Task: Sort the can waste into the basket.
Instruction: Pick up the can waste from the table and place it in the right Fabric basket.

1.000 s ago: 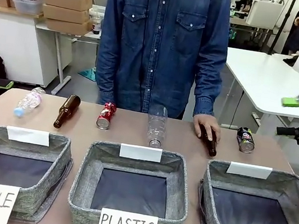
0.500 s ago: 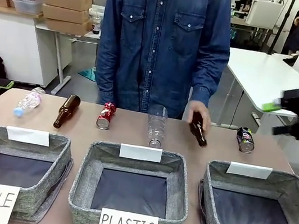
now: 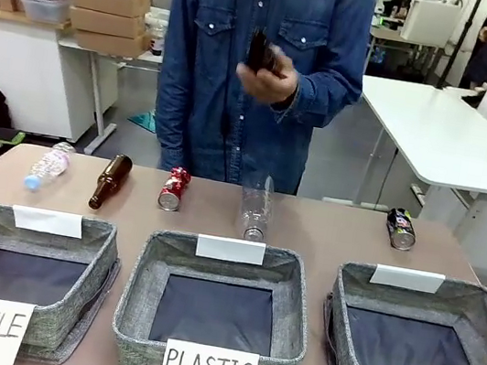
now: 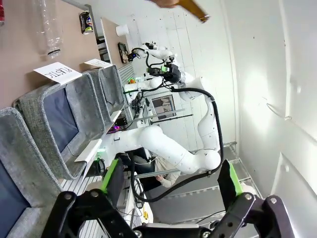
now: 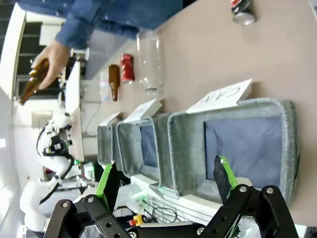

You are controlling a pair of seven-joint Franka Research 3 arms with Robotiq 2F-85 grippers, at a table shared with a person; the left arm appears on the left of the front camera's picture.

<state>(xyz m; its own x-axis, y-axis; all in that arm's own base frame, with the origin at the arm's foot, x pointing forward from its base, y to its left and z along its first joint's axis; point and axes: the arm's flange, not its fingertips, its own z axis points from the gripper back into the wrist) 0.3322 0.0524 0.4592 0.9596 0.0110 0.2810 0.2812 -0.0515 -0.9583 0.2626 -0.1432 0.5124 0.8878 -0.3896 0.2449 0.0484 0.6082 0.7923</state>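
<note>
The dark can (image 5: pixel 242 12) lies on the desk (image 3: pixel 327 237) far ahead of the right fingers (image 5: pixel 222 181), past the "CAN" basket (image 5: pixel 185 148) just beyond their spread, empty tips; the red can (image 5: pixel 127 68), second of the pair, lies farther off sideways. The left fingers (image 4: pixel 113 179), equally spread and empty, have the baskets (image 4: pixel 79 99) off to one side. The front view adds three baskets, two clear bottles (image 3: pixel 255 208), one brown bottle (image 3: pixel 109 182) lying and another in the person's hand (image 3: pixel 273 81).
</note>
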